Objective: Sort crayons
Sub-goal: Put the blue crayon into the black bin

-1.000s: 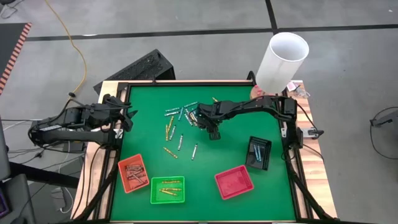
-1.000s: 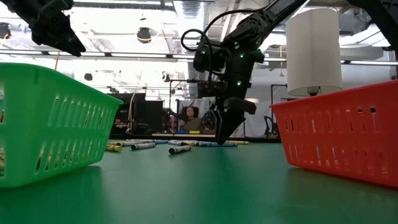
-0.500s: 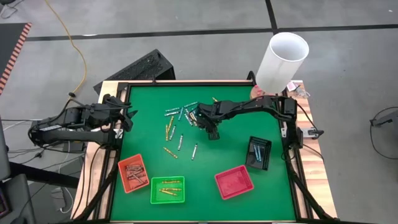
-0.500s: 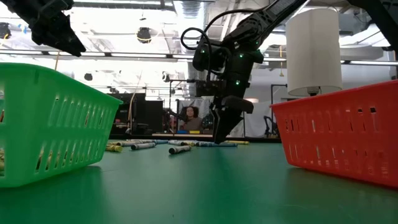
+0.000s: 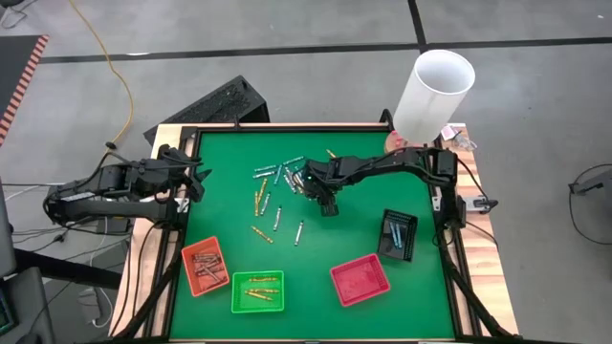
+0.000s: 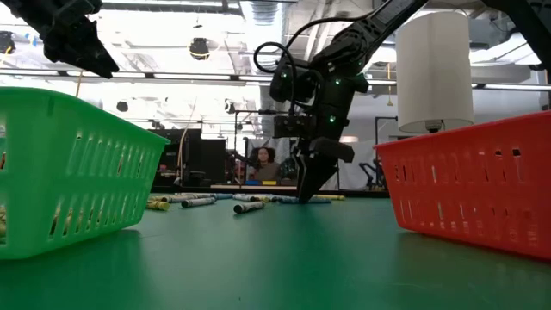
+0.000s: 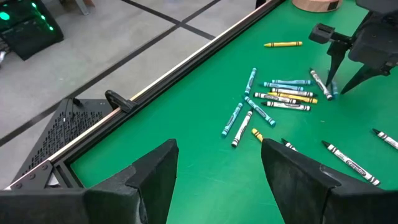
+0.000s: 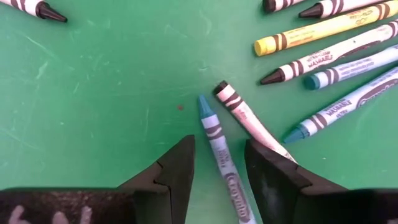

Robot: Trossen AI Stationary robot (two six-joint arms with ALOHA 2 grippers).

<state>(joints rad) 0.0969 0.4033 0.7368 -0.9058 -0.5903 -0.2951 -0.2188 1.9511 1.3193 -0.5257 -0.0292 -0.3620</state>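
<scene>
- Your right gripper [image 5: 327, 207] is low over the green felt table top [image 5: 354, 225], at the near edge of the loose heap of thin paper-wrapped crayons [image 5: 277, 182]; in the low view its tips [image 6: 303, 195] are down at the mat
- Its 2 dark fingers [image 8: 171, 168] stand apart, so the pincer is open, with a light blue crayon [image 8: 219, 149] lying on the mat between them; it is not gripped
- A silvery grey crayon with a dark tip [image 8: 245, 118] lies just beside the blue one, almost touching it at the tips
- Your left gripper [image 5: 198, 177] waits at the left border of the table, well apart from the heap; its 2 fingers [image 7: 152, 177] are spread, holding nothing
- Sorted crayons already lie in 3 small plastic trays: reddish-brown ones in the orange tray [image 5: 189, 258], yellow-gold ones in the green tray [image 5: 237, 296], light blue ones in the black tray [image 5: 409, 234]
- The red tray [image 5: 339, 277] stands between the green and black trays
- A tall white cylinder [image 5: 432, 96] stands at the far right corner
</scene>
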